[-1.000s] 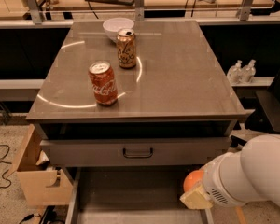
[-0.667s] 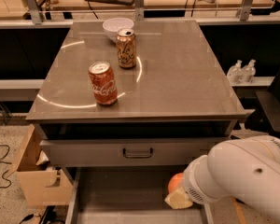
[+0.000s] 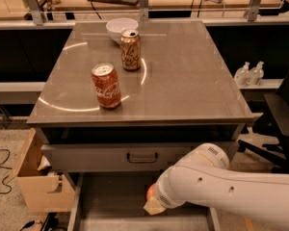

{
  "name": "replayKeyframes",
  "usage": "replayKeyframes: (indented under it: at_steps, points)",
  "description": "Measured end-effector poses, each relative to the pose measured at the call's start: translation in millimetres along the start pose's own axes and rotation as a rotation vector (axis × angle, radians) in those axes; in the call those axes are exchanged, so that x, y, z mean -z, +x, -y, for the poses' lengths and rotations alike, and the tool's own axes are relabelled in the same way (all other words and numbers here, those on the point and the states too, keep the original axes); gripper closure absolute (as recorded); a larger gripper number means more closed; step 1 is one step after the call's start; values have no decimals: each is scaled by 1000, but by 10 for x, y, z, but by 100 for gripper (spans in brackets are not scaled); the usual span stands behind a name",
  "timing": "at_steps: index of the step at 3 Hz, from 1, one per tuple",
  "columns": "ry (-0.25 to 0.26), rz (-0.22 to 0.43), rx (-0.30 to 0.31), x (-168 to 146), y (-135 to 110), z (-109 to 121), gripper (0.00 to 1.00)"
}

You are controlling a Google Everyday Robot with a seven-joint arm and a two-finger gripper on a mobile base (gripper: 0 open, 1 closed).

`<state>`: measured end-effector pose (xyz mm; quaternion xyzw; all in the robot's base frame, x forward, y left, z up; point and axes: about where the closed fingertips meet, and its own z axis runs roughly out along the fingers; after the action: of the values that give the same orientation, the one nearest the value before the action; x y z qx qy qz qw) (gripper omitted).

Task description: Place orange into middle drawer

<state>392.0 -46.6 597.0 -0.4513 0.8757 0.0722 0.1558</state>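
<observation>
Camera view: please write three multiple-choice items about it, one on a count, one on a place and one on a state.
1. How many cans stand on the cabinet top? A. one; B. two; C. three.
2. Where is the orange? A. on the cabinet top; B. at the gripper, over the middle drawer; C. on the room floor.
3. The middle drawer is: A. shut; B. pulled open; C. taken out.

Answers:
1 B: a red cola can and an orange-brown can.
2 B: the orange shows at the arm's end, over the drawer's grey floor.
3 B: its floor lies exposed below the handled drawer.
</observation>
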Motion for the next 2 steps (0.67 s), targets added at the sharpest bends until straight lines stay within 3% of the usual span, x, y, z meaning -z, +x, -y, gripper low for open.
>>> replayKeyframes:
  at_steps: [1,2]
  points:
    - [-37,31,-17,-433,-166,-112,100]
    - [-44,112,1,-805,-107,-231,100]
